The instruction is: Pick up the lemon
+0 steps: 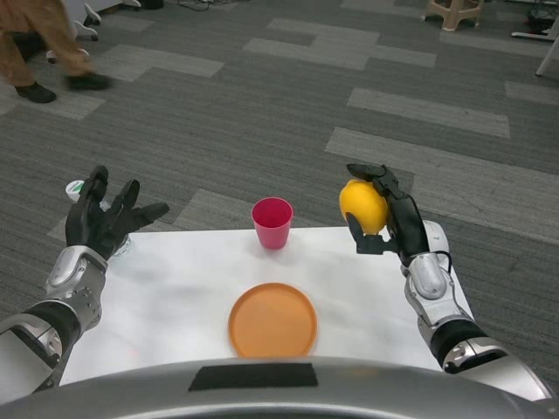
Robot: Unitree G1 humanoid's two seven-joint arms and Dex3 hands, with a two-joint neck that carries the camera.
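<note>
**Desk:** Plate first, since it sits nearest the lens. What do you have?

**Operator:** An orange plate [272, 320] lies flat at the near middle of the white table [175, 297], nothing on it. Just beyond, toward the far edge, a pink cup [272, 222] stands upright, well apart from both hands.

**Desk:** And the lemon?

**Operator:** From my console I see the lemon [362, 206] off the table, raised at the far right corner in the right hand [389, 218]. The black fingers wrap it from behind and below, one curling over the top, so that hand is closed around the fruit. The left hand [105, 218] hangs over the far left corner with its fingers spread, holding nothing. A small white and green thing [77, 186] shows behind those fingers; I cannot tell what it is.

**Desk:** What worries you from here?

**Operator:** The hold, mostly. I judge the pick essentially done, but the lemon is round and smooth-skinned, and much of its front face sits bare of fingers. If the wrist rolls forward or the fingers ease, it could slip out, and at this corner it would likely miss the table and drop to the carpet. A fall inward could knock the cup over.

**Desk:** Anything farther back?

**Operator:** A person's legs [44, 52] cross the grey carpet at far left, well clear of the table.
</note>
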